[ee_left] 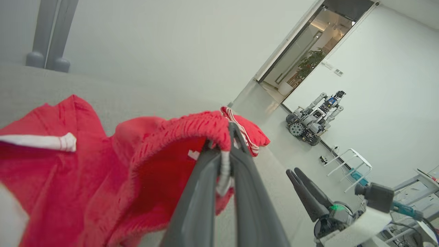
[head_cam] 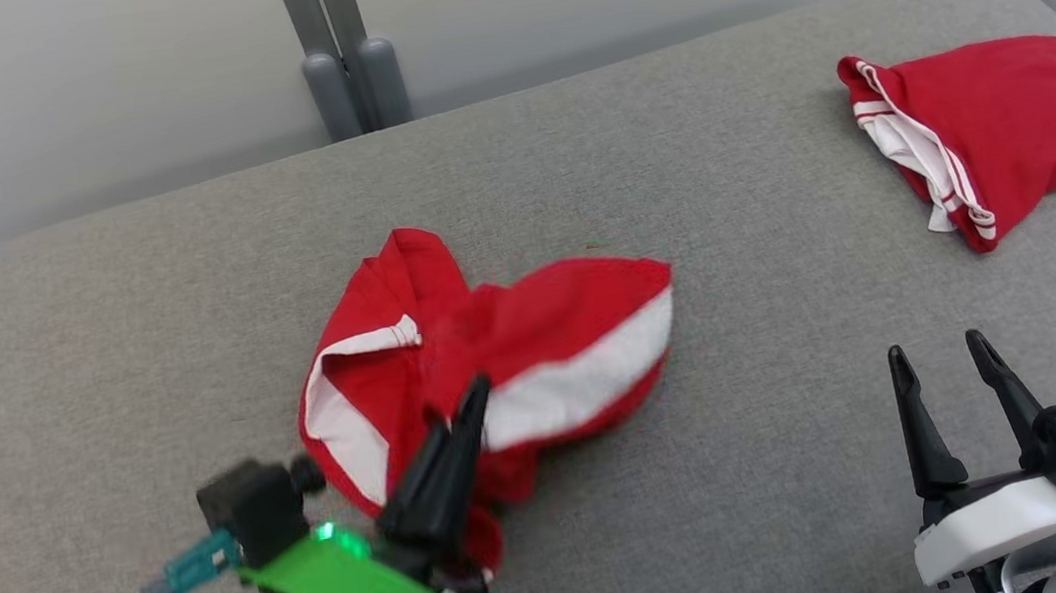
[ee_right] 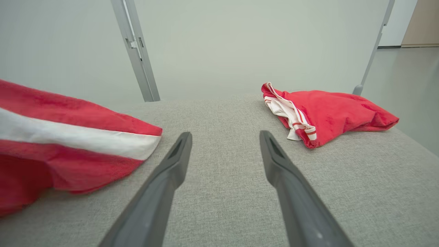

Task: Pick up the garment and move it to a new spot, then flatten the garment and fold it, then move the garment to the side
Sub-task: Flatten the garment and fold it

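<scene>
Head view, left to right: the left tool (head_cam: 472,396), near left, is closed tight on a red edge of the garment (head_cam: 542,330), its fingers slanting up and to the right into the cloth. The left wrist view shows a ribbed red hem and a strip of white pinched between them. The garment, red with white bands, is crumpled and partly lifted off the middle of the grey table (head_cam: 88,320). It is bunched around and just beyond the fingertips, and its far lobes rest on the surface. The right tool (head_cam: 938,355), near right, stands wide and holds nothing, well apart from the garment with bare table between. A second red garment (head_cam: 1009,111) lies roughly folded at the far right edge. Judged stage: the first grasp is made. Carrying to a new spot, flattening, folding and setting aside all appear to remain, since the cloth is neither spread nor folded.
</scene>
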Motion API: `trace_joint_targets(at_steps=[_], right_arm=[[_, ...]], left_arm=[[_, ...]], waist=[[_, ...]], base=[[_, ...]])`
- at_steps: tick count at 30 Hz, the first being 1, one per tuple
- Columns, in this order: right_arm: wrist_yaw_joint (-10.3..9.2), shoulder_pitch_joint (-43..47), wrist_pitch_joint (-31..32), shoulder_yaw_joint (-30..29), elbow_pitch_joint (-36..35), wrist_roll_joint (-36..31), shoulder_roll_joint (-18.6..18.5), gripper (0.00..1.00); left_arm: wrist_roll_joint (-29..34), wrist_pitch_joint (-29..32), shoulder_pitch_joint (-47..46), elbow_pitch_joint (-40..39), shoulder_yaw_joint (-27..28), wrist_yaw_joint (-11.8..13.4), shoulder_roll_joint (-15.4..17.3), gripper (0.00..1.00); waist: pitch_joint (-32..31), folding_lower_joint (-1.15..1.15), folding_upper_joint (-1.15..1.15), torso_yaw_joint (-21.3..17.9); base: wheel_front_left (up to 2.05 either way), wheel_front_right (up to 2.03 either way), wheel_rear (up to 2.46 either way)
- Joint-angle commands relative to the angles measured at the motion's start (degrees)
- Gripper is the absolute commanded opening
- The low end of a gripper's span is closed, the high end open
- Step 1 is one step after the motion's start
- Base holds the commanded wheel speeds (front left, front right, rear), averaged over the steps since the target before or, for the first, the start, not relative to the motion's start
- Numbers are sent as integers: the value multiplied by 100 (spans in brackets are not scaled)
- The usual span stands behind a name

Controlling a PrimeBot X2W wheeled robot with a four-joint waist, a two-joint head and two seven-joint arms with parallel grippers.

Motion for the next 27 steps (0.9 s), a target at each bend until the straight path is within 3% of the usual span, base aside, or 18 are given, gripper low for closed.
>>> trace_joint_targets(at_steps=[1,8,14,15,16,22,27], right_arm=[[0,107,0,13,21,-46,-6,100],[0,238,0,7,97,-116,-9,100],[0,325,0,-6,143,-173,-8,100],[0,336,0,14,159,-187,-14,100],[0,334,0,27,169,-199,-22,100],[0,281,0,80,182,-197,-57,100],[0,278,0,130,12,-352,-123,100]], left_arm=[[-161,100,447,-7,-11,-3,214,0],[-449,402,1820,696,-588,-44,830,0],[-406,-130,1989,1518,-508,-48,753,0],[-442,-271,1919,1609,-469,-50,664,42],[-506,-307,1879,1677,-482,-53,606,100],[-663,-391,1724,1761,-581,-55,673,100],[-167,-1470,1634,1675,-45,196,743,100]], waist=[[-134,0,0,207],[-222,0,0,520],[-301,0,0,817],[-310,0,0,873],[-315,0,0,906],[-344,0,0,1007],[-323,0,0,998]], base=[[0,0,0],[0,0,0],[0,0,0],[0,0,0],[0,0,0],[0,0,0],[0,0,0]])
